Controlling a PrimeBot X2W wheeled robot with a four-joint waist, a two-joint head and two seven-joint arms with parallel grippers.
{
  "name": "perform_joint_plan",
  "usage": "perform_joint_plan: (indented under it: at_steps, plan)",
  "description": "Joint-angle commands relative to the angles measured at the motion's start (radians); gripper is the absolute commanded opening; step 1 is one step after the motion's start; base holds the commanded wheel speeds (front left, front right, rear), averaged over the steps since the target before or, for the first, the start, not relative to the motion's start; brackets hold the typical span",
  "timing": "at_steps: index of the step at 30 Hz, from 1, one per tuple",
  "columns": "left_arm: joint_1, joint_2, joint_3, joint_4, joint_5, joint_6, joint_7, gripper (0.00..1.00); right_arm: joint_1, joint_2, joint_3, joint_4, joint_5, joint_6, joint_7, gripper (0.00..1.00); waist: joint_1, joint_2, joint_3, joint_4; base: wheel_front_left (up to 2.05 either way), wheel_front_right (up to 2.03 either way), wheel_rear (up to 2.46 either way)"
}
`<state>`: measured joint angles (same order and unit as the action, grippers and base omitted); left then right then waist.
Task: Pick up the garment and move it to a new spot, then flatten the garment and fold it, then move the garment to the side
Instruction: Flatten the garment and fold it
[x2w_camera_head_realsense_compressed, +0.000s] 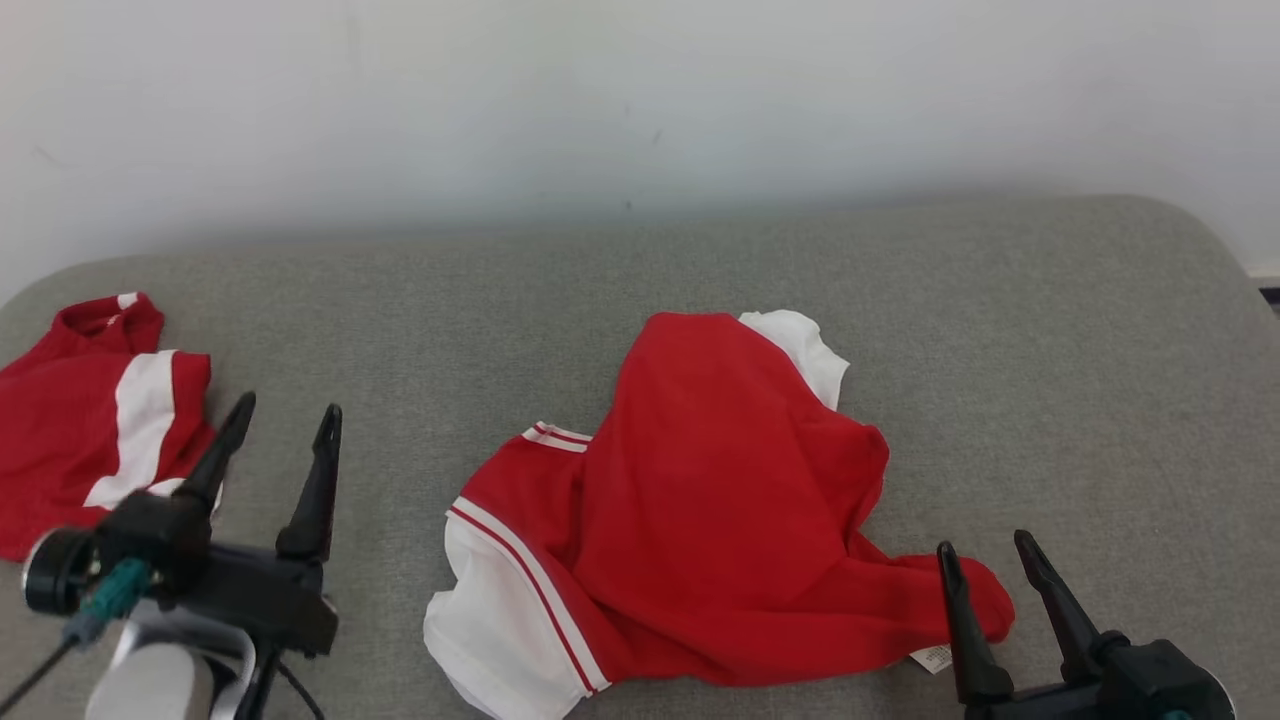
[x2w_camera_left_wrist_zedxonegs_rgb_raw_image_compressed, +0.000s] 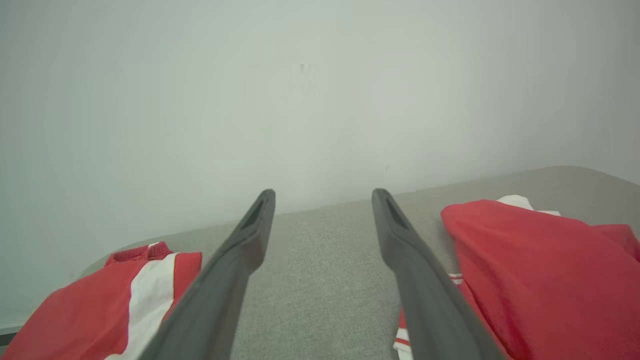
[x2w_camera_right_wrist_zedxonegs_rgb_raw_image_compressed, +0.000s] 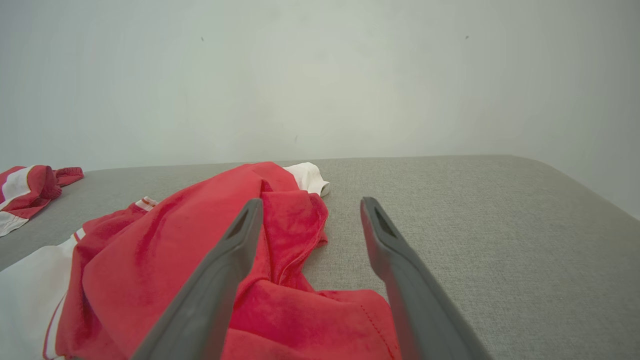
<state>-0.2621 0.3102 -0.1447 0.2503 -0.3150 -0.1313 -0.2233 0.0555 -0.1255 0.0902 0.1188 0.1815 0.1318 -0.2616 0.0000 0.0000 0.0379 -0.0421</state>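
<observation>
the garment (x2w_camera_head_realsense_compressed: 720, 500) lies in a crumpled heap on the grey bench (x2w_camera_head_realsense_compressed: 1050, 380), near the middle and a little to the right. most of it is red. a white sleeve (x2w_camera_head_realsense_compressed: 500, 620) with thin red stripes sticks out at its near left side, and a smaller white bit peeks out at its far end. a tiny white label (x2w_camera_head_realsense_compressed: 932, 657) shows at its near right edge. the left gripper (x2w_camera_head_realsense_compressed: 288, 405) is at the lower left of the head view, with its two dark fingers pointing up and away from the robot. the fingers are spread wide apart and there is nothing between them. in the left wrist view you see only bare grey bench in the gap. this gripper sits between the garment and the other red cloth (x2w_camera_head_realsense_compressed: 70, 440), which lies bunched at the far left edge of the bench and has a white stripe on it. the right gripper (x2w_camera_head_realsense_compressed: 983, 543) is at the lower right, right by the near right corner of the garment. its fingers are wide apart too and it holds nothing. red cloth lies under its left finger, but i cannot tell if the finger touches it. a plain pale wall (x2w_camera_head_realsense_compressed: 640, 100) stands behind the bench.
</observation>
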Motion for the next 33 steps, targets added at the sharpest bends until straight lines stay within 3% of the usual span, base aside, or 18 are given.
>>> perform_joint_plan:
  at_steps: [1,9,20,33]
  plan:
    - [-0.044,0.027,-0.026,0.007,-0.026,0.001,0.016,1.00,-0.017,0.007,0.002,0.004,-0.006,-0.002,-0.004,1.00,0.0000,0.0000,0.043,-0.041,0.00,0.00,0.00]
    - [-0.240,0.181,-0.181,0.039,-0.176,0.001,0.139,1.00,-0.076,0.041,0.018,0.010,-0.015,-0.002,-0.003,1.00,0.0000,0.0000,0.133,-0.124,0.00,0.00,0.00]
    - [-0.374,0.306,-0.424,0.112,-0.350,0.002,0.258,1.00,-0.140,0.071,0.033,0.025,-0.015,-0.002,-0.003,1.00,0.0000,0.0000,0.218,-0.223,0.00,0.00,0.00]
    - [-0.441,0.368,-0.649,0.232,-0.461,0.002,0.296,1.00,-0.155,0.076,0.038,0.022,-0.012,-0.002,-0.003,1.00,0.0000,0.0000,0.247,-0.283,0.00,0.00,0.00]
